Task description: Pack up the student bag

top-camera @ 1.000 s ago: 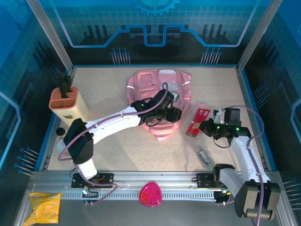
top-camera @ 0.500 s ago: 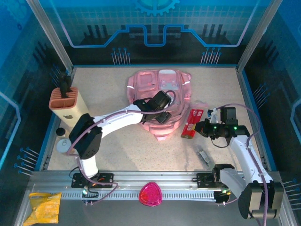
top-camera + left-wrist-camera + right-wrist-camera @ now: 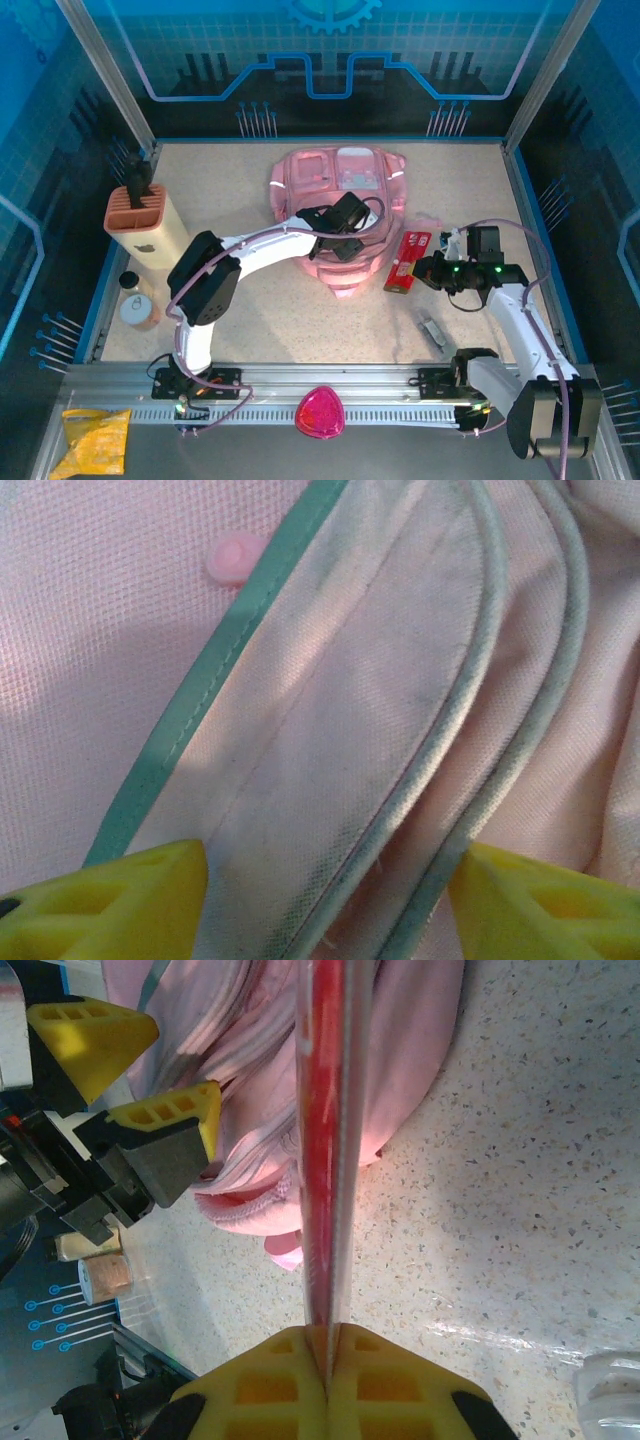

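Pink woven student bag (image 3: pixel 90 630) (teal trim (image 3: pixel 192 700)), flat red packet (image 3: pixel 320 1160) in right pincer (image 3: pixel 325 1338)

Bright even light, glare on the table (image 3: pixel 500 1332), student bag (image 3: pixel 330 710) close-up perhaps soft.

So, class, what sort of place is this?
Probably a robot test cell, not a classroom: left arm and right arm bolted to a rail at the table's edge, metal posts and blue printed panels around it, and a bag laid out for packing.
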Robot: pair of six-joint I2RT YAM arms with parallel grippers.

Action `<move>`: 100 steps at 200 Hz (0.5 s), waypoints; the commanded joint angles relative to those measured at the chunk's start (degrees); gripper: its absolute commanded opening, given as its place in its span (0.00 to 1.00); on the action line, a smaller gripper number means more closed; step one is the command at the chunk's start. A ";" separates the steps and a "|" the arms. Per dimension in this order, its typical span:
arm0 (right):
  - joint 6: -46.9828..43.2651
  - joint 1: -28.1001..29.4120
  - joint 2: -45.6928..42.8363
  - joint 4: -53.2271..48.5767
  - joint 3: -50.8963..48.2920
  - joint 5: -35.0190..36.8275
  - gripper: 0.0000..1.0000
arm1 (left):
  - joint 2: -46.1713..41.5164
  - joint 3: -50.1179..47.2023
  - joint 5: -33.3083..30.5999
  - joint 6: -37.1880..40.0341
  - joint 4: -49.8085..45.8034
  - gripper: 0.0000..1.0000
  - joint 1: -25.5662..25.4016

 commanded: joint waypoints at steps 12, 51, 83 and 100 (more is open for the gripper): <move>-0.12 0.67 -0.02 0.25 0.26 -1.24 0.00 | 1.42 2.92 2.26 0.85 0.67 0.55 3.10; -0.38 0.61 -0.21 -0.32 0.65 -0.78 0.00 | 2.49 4.48 2.46 0.94 1.02 0.37 4.22; -0.51 0.43 -0.30 -0.56 1.17 -1.11 0.00 | 3.00 5.55 2.36 0.76 1.55 0.21 4.57; -0.82 0.34 -0.29 -1.04 1.66 -0.86 0.00 | 3.35 6.37 1.95 0.74 1.31 0.12 4.61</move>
